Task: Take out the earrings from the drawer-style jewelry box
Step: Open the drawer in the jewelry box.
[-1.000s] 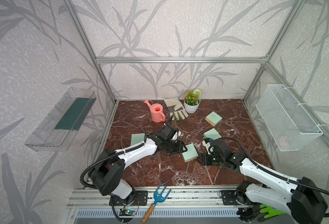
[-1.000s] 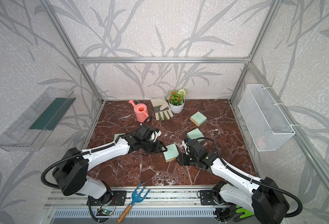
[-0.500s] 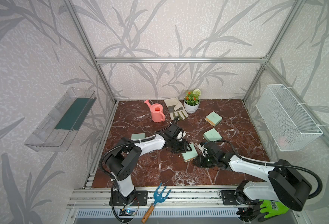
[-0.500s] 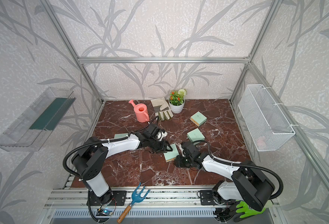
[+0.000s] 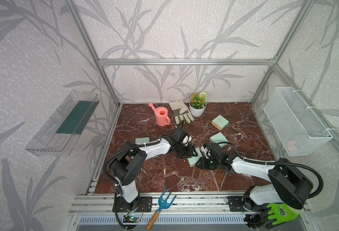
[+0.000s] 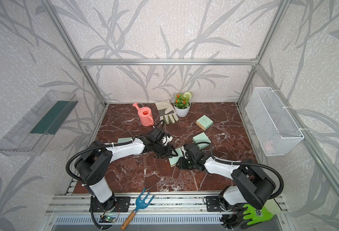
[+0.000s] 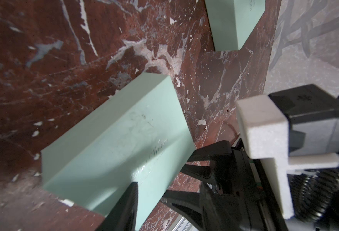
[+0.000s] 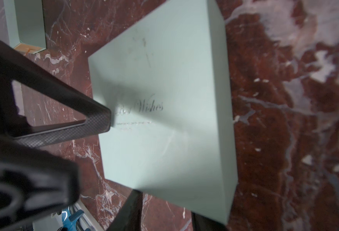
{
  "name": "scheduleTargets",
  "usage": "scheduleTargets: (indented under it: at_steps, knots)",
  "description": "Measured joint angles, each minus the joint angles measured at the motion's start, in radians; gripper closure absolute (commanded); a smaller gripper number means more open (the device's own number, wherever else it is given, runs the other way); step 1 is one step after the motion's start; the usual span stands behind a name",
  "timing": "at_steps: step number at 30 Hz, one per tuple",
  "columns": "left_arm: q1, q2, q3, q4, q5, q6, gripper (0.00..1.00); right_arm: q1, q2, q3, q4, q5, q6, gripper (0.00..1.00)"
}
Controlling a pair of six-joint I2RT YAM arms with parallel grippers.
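Note:
The mint-green jewelry box (image 5: 194,158) (image 6: 175,158) lies flat and closed on the marble floor between both arms. My left gripper (image 5: 190,153) (image 7: 167,206) is open. One of its fingers (image 8: 98,122) rests on the lid beside the printed script, and the other stands off the box's edge. My right gripper (image 5: 200,163) (image 8: 167,216) comes from the opposite side. Its jaws stand apart, with their tips at the box's (image 8: 164,100) near corner and marble showing between them. The earrings are hidden.
Three more mint boxes lie around (image 5: 220,122) (image 5: 218,139) (image 5: 142,140). At the back stand a pink watering can (image 5: 161,116), work gloves (image 5: 181,112) and a potted plant (image 5: 198,104). A wire basket (image 5: 296,124) hangs on the right wall and a clear shelf (image 5: 64,124) on the left.
Both grippers have closed in on the middle box, the left moving right and the right moving left. The right jaws have narrowed. The box has stayed put.

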State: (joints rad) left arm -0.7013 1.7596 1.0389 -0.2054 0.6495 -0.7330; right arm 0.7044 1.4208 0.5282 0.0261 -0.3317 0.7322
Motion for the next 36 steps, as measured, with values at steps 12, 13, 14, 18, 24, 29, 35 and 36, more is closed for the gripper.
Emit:
scheduleTargets:
  at_steps: [12,13,14,18,24,29,35,36]
  knots:
    - [0.0,0.0,0.0,-0.001,0.0,0.001,0.5,0.007,0.038,0.014,0.021,0.01,0.002,0.75]
    - [0.0,0.0,0.0,-0.001,0.0,0.001,0.5,0.007,0.039,0.014,0.022,0.009,0.003,0.76]
    - [0.0,0.0,0.0,-0.001,0.0,0.002,0.5,0.008,0.04,0.014,0.022,0.01,0.003,0.77]
    - [0.0,0.0,0.0,-0.002,0.001,0.005,0.5,0.008,0.04,0.015,0.022,0.015,0.005,0.84]
    - [0.0,0.0,-0.004,-0.002,0.0,0.007,0.5,0.008,0.04,0.015,0.022,0.019,0.013,0.95]
    - [0.0,0.0,-0.01,0.001,0.002,0.008,0.5,0.008,0.032,0.015,0.021,0.029,0.021,1.0]
    - [0.0,0.0,-0.01,0.002,0.003,0.019,0.5,0.008,-0.01,0.001,0.008,0.042,0.021,1.0]
    - [0.0,0.0,-0.01,0.002,0.002,0.022,0.5,0.008,-0.021,-0.006,0.005,0.043,0.021,1.0]
